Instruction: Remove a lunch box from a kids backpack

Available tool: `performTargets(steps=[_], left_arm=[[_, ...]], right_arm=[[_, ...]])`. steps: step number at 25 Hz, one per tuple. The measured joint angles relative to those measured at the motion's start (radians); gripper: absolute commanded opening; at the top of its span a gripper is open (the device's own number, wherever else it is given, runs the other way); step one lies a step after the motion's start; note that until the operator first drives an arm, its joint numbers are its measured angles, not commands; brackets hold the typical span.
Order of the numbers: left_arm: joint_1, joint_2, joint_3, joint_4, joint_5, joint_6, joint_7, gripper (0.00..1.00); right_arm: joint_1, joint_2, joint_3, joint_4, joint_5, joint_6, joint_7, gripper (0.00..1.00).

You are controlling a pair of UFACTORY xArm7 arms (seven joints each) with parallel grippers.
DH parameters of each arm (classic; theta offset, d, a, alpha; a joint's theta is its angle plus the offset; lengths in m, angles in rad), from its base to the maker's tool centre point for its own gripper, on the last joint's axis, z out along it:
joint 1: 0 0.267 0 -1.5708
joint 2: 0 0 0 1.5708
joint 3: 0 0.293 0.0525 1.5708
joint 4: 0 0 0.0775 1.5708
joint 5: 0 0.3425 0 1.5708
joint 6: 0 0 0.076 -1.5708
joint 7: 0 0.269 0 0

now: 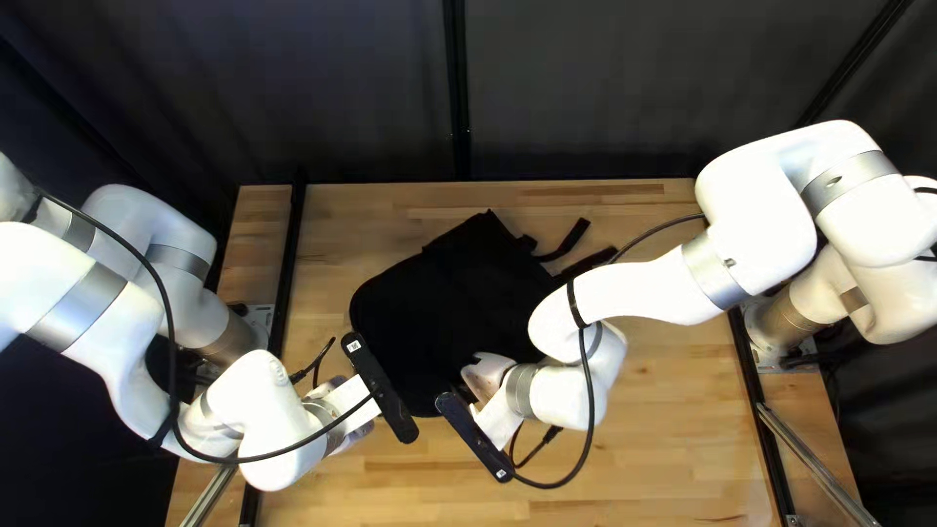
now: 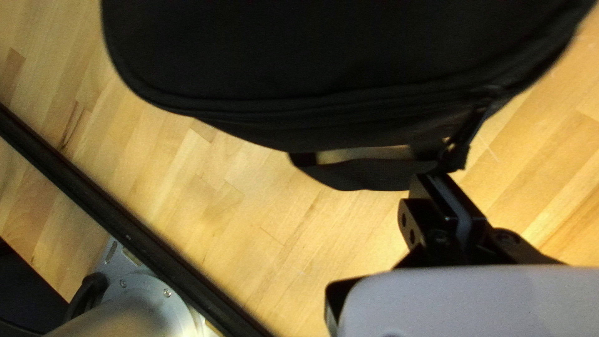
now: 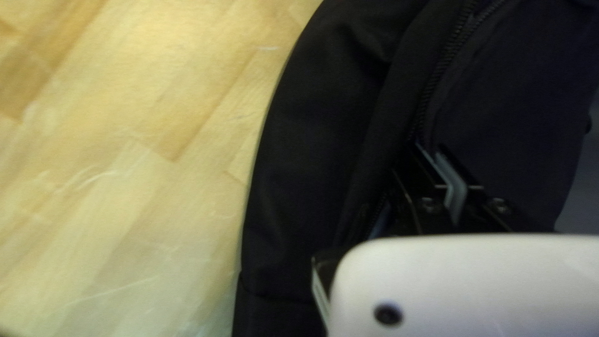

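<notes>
Backpack (image 1: 449, 303) lies left of the table's (image 1: 673, 429) middle. Left gripper (image 2: 430, 176) is pinched on its handle (image 2: 374, 175); right gripper (image 3: 427, 147) is closed by the zipper (image 3: 437, 75), any hold hidden. We'd anchor one, draw smoothly. Rounded top points near-left; long axis runs toward the far right corner.

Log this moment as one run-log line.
backpack: on table | left gripper: shut at carry loop, hold unclear | right gripper: shut beside zipper, hold unclear | lunch box: not visible
</notes>
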Motion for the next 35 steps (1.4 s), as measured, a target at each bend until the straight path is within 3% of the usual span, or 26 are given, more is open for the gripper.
performTargets(steps=[6, 12, 13, 15, 20, 25, 30, 35], left_arm=[[0.002, -0.003, 0.013, -0.01, 0.0, -0.017, 0.02, 0.0], [0.018, 0.086, -0.021, 0.046, 0.056, -0.03, -0.031, 0.0], [0.018, 0.112, -0.035, 0.066, 0.073, -0.025, -0.055, 0.66], [0.014, 0.183, -0.068, 0.117, 0.121, -0.005, -0.118, 1.0], [-0.046, 0.394, -0.128, 0.304, 0.266, 0.111, -0.263, 1.0], [-0.079, 0.447, -0.14, 0.391, 0.328, 0.182, -0.256, 1.0], [-0.064, 0.411, -0.131, 0.377, 0.352, 0.174, -0.202, 1.0], [-0.034, 0.311, -0.109, 0.269, 0.346, 0.091, -0.16, 1.0]], right_arm=[[0.016, -0.016, 0.023, -0.014, 0.044, 0.036, 0.003, 0.0], [0.026, -0.033, 0.027, -0.037, 0.046, 0.048, 0.019, 0.0], [0.025, -0.033, 0.026, -0.038, 0.044, 0.047, 0.019, 0.0], [0.022, -0.035, 0.023, -0.044, 0.037, 0.041, 0.023, 0.0], [0.019, -0.023, 0.016, -0.039, 0.025, 0.03, 0.029, 0.0], [0.022, -0.004, 0.015, -0.02, 0.02, 0.028, 0.034, 0.0], [0.031, -0.007, 0.015, -0.033, 0.006, 0.027, 0.055, 0.0], [0.036, -0.014, 0.009, -0.054, -0.019, 0.016, 0.078, 0.0]])
